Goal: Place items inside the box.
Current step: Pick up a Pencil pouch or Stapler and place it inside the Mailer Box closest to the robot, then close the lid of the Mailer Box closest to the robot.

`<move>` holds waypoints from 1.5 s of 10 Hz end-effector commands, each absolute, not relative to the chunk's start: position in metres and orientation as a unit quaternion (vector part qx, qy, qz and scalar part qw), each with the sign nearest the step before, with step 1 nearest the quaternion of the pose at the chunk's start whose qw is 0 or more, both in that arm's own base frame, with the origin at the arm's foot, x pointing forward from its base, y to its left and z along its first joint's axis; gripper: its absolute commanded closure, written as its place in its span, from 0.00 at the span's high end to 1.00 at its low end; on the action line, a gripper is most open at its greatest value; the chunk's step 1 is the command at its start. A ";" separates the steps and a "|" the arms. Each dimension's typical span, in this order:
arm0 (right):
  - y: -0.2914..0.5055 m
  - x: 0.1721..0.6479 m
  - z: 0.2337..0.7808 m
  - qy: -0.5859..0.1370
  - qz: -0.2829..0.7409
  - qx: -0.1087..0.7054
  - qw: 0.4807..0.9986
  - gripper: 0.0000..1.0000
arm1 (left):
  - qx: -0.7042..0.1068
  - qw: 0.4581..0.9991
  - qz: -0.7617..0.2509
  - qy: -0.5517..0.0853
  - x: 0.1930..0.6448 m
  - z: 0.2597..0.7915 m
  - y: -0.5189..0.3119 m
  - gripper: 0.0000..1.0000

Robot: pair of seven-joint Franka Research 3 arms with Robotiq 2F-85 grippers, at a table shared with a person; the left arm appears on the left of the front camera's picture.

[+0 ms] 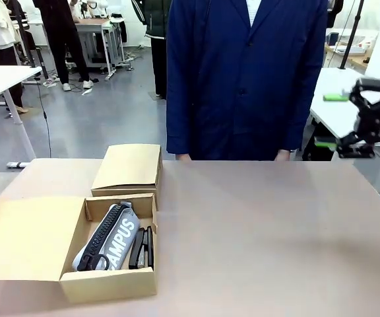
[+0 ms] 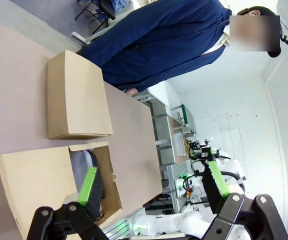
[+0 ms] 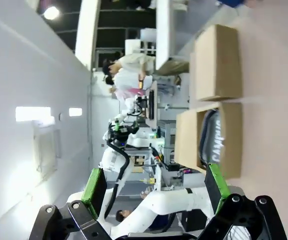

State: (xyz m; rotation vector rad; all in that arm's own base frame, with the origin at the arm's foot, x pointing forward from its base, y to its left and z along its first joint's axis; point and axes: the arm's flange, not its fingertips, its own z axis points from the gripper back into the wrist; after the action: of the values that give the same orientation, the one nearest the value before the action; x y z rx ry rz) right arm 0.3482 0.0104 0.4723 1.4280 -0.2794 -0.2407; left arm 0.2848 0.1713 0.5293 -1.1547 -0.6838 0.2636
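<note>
An open cardboard box point(image 1: 111, 285) sits at the near left of the table. Inside it lie the grey "CAMPUS" pencil case point(image 1: 114, 238) and, along its right side, black staplers point(image 1: 142, 247). My right gripper point(image 1: 373, 115) hangs high off the table's right edge, far from the box. In the right wrist view my right gripper point(image 3: 155, 185) is open and empty, with the box point(image 3: 184, 140) and the pencil case point(image 3: 215, 142) far off. My left gripper point(image 2: 151, 182) is open and empty too, raised off to the side of the box point(image 2: 39, 180). The knife, marker and navy pouch are out of view.
The box's wide flap point(image 1: 25, 238) lies open to the left; a second, closed box stands on the far side. A person in a navy coat point(image 1: 243, 72) stands at the far edge, hands point(image 1: 183, 157) resting at the table rim. The tabletop point(image 1: 262, 238) stretches bare to the right.
</note>
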 end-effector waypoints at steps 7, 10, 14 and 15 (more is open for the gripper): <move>-0.033 0.347 0.421 -0.067 -0.155 0.650 0.740 1.00 | -0.539 0.769 0.113 -0.326 0.285 0.531 0.170 1.00; -0.033 0.347 0.421 -0.067 -0.155 0.650 0.740 1.00 | -0.539 0.769 0.113 -0.326 0.285 0.531 0.170 1.00; -0.033 0.347 0.421 -0.067 -0.155 0.650 0.740 1.00 | -0.539 0.769 0.113 -0.326 0.285 0.531 0.170 1.00; -0.033 0.347 0.421 -0.067 -0.155 0.650 0.740 1.00 | -0.539 0.769 0.113 -0.326 0.285 0.531 0.170 1.00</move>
State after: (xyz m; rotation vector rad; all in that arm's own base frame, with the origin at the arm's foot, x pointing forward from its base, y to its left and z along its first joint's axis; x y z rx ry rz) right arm 0.3451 -0.0350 0.4185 1.4139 -0.1487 -0.3145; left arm 0.2848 0.1713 0.5293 -1.1547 -0.6837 0.2635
